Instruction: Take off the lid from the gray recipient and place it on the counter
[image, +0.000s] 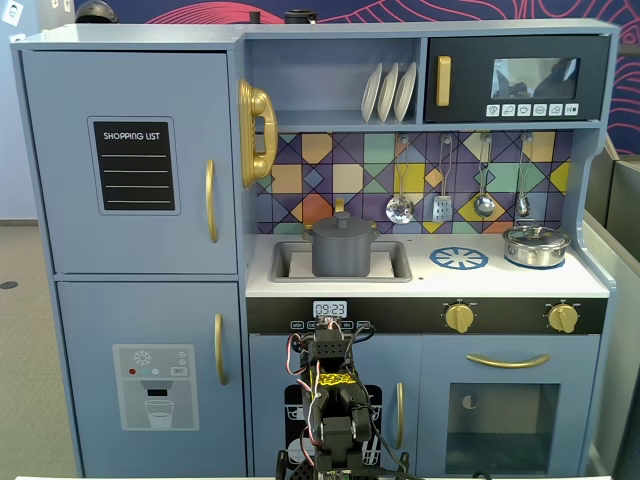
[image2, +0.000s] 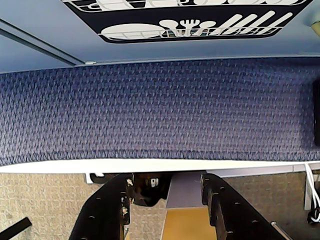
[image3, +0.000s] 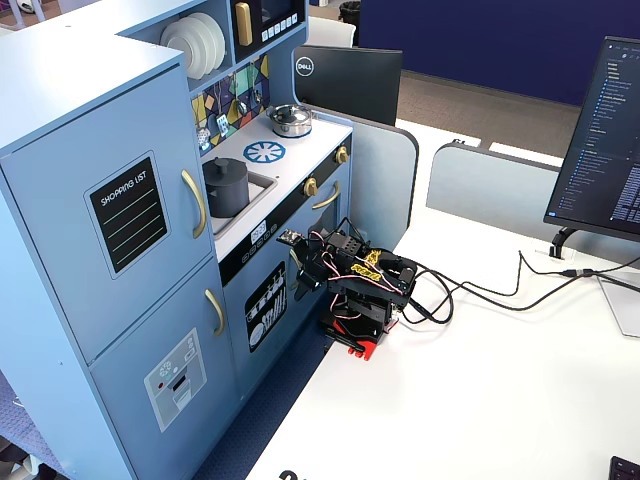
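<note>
Arm folded low, lid not yet touched

The gripper (image2: 167, 200) hangs well below the counter (image: 430, 280), folded in front of the toy kitchen's lower doors; my guess is it sits tucked like that because it is at rest and the reach has not begun. In the wrist view its two fingers (image2: 107, 210) stand apart with nothing between them, pointing at blue carpet and the foot of the cabinet. The gray recipient (image: 342, 255) stands in the recessed sink, left of the blue burner ring (image: 459, 259) in a fixed view, and the lid (image: 342, 225) sits flat and centred on it, closing it. The lid is a matte dark gray disc as wide as the pot, its small knob sticking up in the middle, probably the only part fingers could pinch. The shiny silver pot (image: 536, 245) stands right of the ring
</note>
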